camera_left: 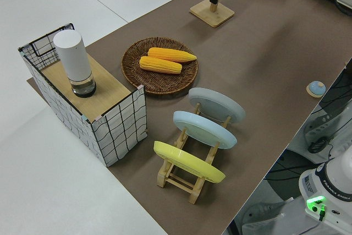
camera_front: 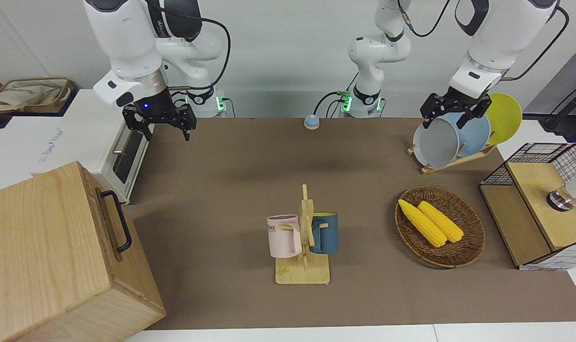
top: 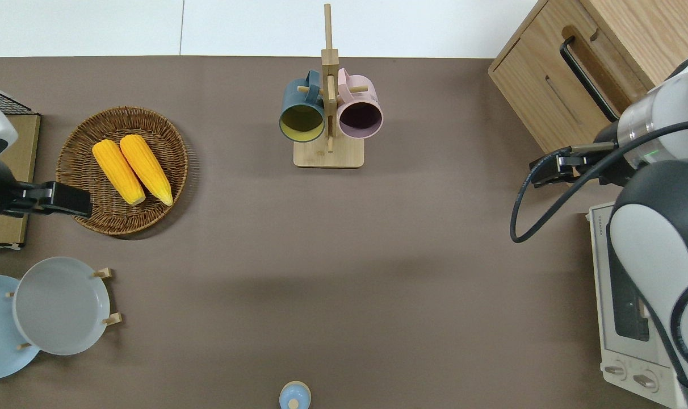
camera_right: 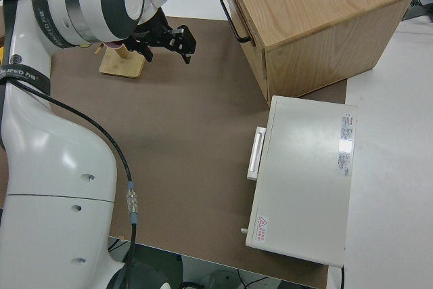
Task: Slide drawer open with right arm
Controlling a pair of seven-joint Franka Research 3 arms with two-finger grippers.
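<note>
Right gripper (camera_front: pixel 163 124): hung in the air over the bare brown mat, near the toaster oven and the big wooden box. Its fingers were spread apart and held nothing. A small blue light glowed on its wrist.
Drawer (top: pixel 583 67): sat pushed all the way into the big wooden box (camera_front: pixel 45 247), at the right arm's end of the table. It looked closed.
Drawer handle (camera_front: pixel 118 220): a black metal bar on the drawer's front. The right gripper was well apart from it.
Toaster oven (camera_right: pixel 303 177): white, just beside the wooden box and nearer to the robots.
Left arm: parked. The left gripper (camera_front: pixel 452 110) was open.
Mug stand (camera_front: pixel 304 247): wooden, in the middle of the mat, with a pink mug (camera_front: pixel 284 235) and a dark blue mug (camera_front: pixel 324 232) hanging on it.
Basket (camera_front: pixel 439 226): woven, with two yellow corn cobs (camera_front: pixel 429 222) in it.
Plate rack (camera_left: pixel 190 166): held three plates standing on edge.
</note>
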